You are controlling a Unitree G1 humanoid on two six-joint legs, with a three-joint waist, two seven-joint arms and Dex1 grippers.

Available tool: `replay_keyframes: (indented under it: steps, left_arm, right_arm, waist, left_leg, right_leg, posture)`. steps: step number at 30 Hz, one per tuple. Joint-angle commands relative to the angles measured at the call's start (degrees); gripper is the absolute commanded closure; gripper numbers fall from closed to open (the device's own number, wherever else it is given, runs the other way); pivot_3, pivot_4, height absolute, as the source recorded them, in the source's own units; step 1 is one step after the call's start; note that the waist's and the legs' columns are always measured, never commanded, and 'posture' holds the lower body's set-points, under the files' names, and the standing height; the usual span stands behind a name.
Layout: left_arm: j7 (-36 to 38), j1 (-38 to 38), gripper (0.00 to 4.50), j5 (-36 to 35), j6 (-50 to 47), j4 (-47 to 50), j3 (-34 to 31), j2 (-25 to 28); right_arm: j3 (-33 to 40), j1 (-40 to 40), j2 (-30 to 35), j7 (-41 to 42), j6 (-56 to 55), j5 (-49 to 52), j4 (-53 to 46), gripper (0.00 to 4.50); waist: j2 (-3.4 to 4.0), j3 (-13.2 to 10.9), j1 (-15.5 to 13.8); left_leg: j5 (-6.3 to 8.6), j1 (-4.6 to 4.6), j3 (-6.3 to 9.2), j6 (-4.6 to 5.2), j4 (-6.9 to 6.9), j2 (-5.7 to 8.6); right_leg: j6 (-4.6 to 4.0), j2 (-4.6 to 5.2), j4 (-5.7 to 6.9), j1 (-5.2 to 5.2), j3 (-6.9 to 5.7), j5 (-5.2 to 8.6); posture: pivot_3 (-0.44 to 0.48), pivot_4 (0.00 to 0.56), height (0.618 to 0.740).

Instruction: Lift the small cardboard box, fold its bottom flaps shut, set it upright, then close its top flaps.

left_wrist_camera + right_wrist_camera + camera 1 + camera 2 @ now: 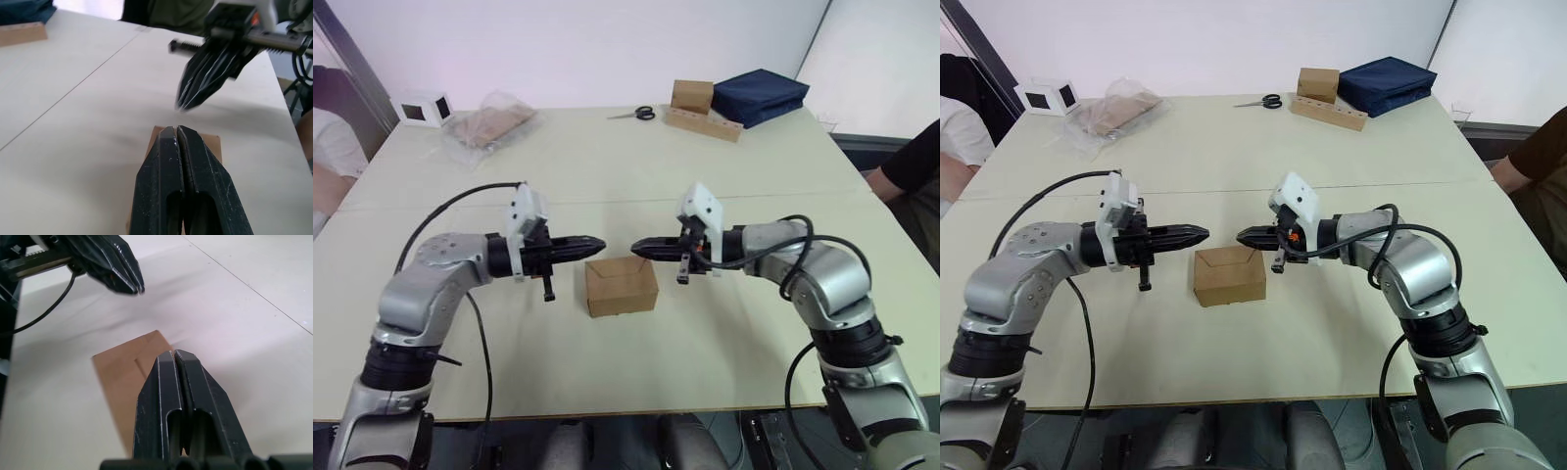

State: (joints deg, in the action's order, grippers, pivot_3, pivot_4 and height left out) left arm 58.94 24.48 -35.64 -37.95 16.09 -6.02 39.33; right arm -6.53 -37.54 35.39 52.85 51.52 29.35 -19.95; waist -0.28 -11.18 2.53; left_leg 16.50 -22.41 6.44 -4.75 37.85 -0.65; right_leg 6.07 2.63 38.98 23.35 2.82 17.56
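a wide pale table fills the scene, with clutter along its far edge. near the front middle stands the small cardboard box, resting free on the surface with its upper side looking folded over. it is probably light, stiff at the corners but easily dented on its panels, so opposite side walls seem the safest hold. the left gripper and the right gripper hover just above it, tips facing each other, each with fingers pressed together and empty.
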Motion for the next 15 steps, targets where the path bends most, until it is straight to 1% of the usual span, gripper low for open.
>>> replay_keyframes:
  steps: [1, 4, 7, 11, 15]
  left_arm:
    - [-0.8, -3.7, 4.47, -4.2, -3.6, 6.2, -5.4, 3.9]
    - [-1.8, -8.8, 4.47, -6.1, -5.7, 11.1, -8.8, 7.2]
    - [-2.1, -12.6, 4.47, -8.8, -7.7, 14.0, -12.8, 9.7]
    - [0.4, -20.9, 4.47, -11.8, -10.5, 17.0, -22.7, 15.2]
    - [2.5, -26.9, 4.47, -12.1, -10.5, 16.6, -28.4, 18.0]
  right_arm:
    - [4.3, 1.7, 5.0, 1.7, 0.5, 2.3, -4.8, 4.5]
    - [7.5, 4.8, 10.8, 3.8, 0.9, 3.9, -6.8, 4.5]
    - [10.3, 7.2, 14.7, 5.3, 1.3, 5.9, -8.2, 4.5]
    - [17.1, 13.2, 23.0, 9.3, 2.4, 9.0, -11.4, 4.5]
    - [20.7, 16.9, 26.5, 10.1, 2.4, 10.8, -12.4, 4.5]
  waist:
    - [-0.01, 0.0, 0.0]
    - [-0.02, 0.0, -0.1]
    - [-0.03, 0.0, -0.2]
    - [-0.03, -0.1, -0.2]
    - [-0.03, -0.1, -0.2]
  left_leg:
    - [0.0, 0.0, 0.0, 0.0, 0.0, 0.0]
    - [0.01, -0.01, -0.03, 0.01, -0.02, -0.01]
    - [0.01, 0.0, -0.03, 0.01, -0.01, -0.01]
    - [0.02, -0.01, -0.05, 0.04, -0.08, -0.02]
    - [0.02, 0.09, -0.1, 0.04, -0.15, -0.04]
  right_leg:
    - [0.0, 0.0, -0.01, 0.0, 0.0, 0.0]
    - [0.0, 0.02, -0.06, -0.01, 0.01, 0.0]
    - [0.0, 0.02, -0.08, -0.05, 0.0, 0.0]
    - [-0.01, 0.01, -0.15, -0.03, 0.01, 0.01]
    - [-0.02, 0.01, -0.23, -0.11, 0.01, 0.0]
  posture:
    - [0.0, 0.15, 0.74]
    - [0.0, 0.15, 0.74]
    - [0.0, 0.15, 0.74]
    - [0.0, 0.15, 0.74]
    - [0.0, 0.15, 0.74]
